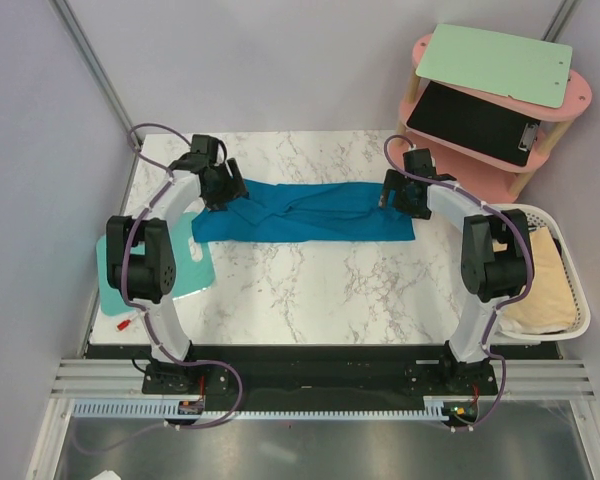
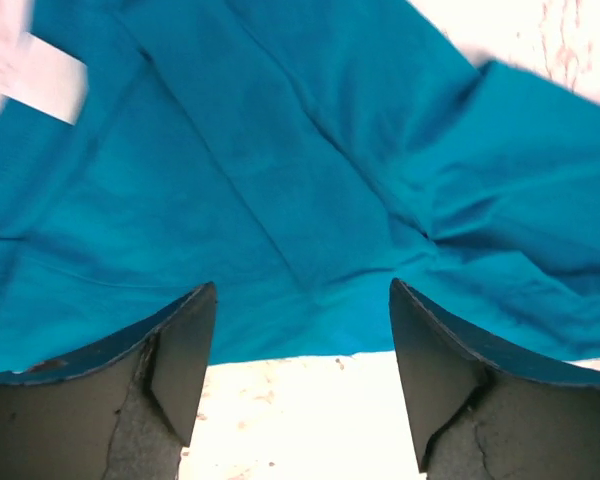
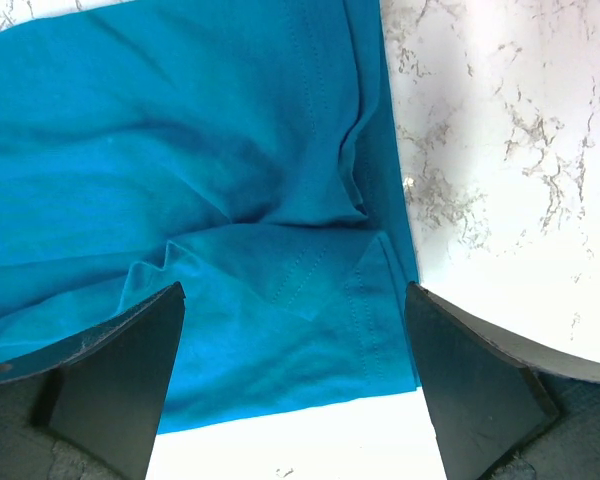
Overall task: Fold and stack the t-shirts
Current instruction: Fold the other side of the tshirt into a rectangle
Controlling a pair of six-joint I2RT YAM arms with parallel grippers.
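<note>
A deep teal-blue t-shirt (image 1: 310,212) lies folded into a long band across the far part of the marble table (image 1: 320,290). My left gripper (image 1: 223,187) is open over its left end; the left wrist view shows the cloth (image 2: 280,180) spread beyond the spread jaws, with bare table between them. My right gripper (image 1: 397,194) is open over the shirt's right end; the right wrist view shows the hemmed corner (image 3: 310,300) between its jaws. Pale cream-yellow shirts (image 1: 540,285) lie in the white mesh basket (image 1: 577,290) at the right.
A mint-green board (image 1: 160,270) lies at the table's left edge under the left arm. A pink shelf stand (image 1: 500,100) at the back right holds a green clipboard (image 1: 495,62) and a black one (image 1: 475,120).
</note>
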